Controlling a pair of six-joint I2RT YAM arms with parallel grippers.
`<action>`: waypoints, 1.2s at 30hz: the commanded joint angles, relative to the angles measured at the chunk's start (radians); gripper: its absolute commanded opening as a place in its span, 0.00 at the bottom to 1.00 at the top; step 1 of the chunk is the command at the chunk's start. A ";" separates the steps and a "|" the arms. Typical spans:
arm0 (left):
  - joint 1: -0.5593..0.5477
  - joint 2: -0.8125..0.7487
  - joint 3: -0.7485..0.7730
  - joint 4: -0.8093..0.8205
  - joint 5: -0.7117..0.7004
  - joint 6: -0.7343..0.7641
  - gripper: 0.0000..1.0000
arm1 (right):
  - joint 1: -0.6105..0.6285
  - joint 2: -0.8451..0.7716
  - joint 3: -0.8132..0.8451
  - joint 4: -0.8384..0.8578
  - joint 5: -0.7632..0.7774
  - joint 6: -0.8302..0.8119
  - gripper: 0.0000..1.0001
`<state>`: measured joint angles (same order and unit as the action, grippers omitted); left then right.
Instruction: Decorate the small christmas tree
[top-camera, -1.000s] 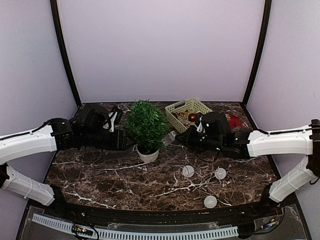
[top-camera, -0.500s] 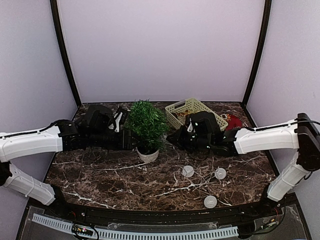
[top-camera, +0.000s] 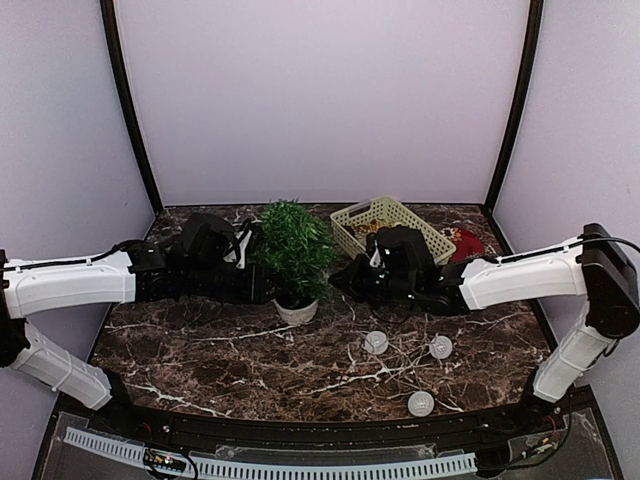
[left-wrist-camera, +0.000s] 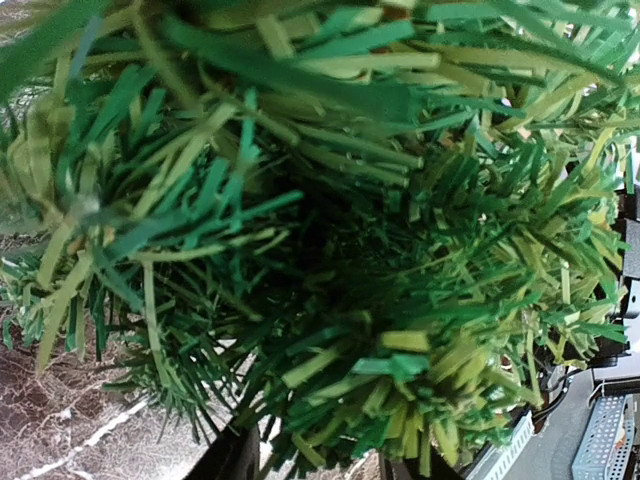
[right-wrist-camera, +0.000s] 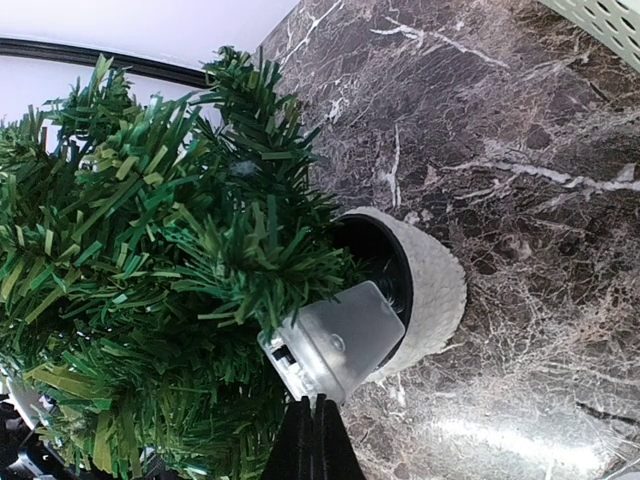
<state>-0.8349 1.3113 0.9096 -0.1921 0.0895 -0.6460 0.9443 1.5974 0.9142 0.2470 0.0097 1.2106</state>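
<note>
1. Small christmas tree (top-camera: 294, 248), bushy dark-green artificial needles, in a round white textured pot (top-camera: 296, 311). It stands upright on the dark brown, white-veined marble table (top-camera: 200, 350), left of centre and toward the back, between your two grippers.
2. Your left gripper (left-wrist-camera: 318, 455) is at the tree's left side. Foliage fills its camera. The two dark fingers stand apart with needles between them, and you cannot tell whether they press on a branch.
3. Your right gripper (right-wrist-camera: 315, 405) is low at the tree's right side, jaws together. A translucent white plastic box (right-wrist-camera: 335, 340) sits at their tips, against the pot's rim and under the lowest branches. You cannot tell whether its edge is pinched.
4. Pale green plastic lattice basket (top-camera: 395, 222), at the back, right of the tree and behind your right arm. Its contents are too small to name.
5. Three frosted white balls (top-camera: 376, 342), loose on the table, front right.
6. Red object (top-camera: 466, 243), right of the basket, partly hidden.
</note>
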 joint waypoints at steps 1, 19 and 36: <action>0.004 -0.010 0.017 -0.014 -0.013 0.020 0.41 | 0.005 0.018 0.015 0.073 -0.031 0.009 0.00; 0.005 0.017 0.015 -0.025 -0.054 0.046 0.05 | 0.006 0.085 0.010 0.085 -0.031 0.026 0.00; 0.005 0.034 0.016 -0.039 -0.041 0.072 0.00 | 0.021 0.213 0.112 0.063 -0.053 0.005 0.00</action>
<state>-0.8341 1.3426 0.9100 -0.2123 0.0444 -0.5869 0.9539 1.7748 0.9829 0.2897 -0.0273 1.2308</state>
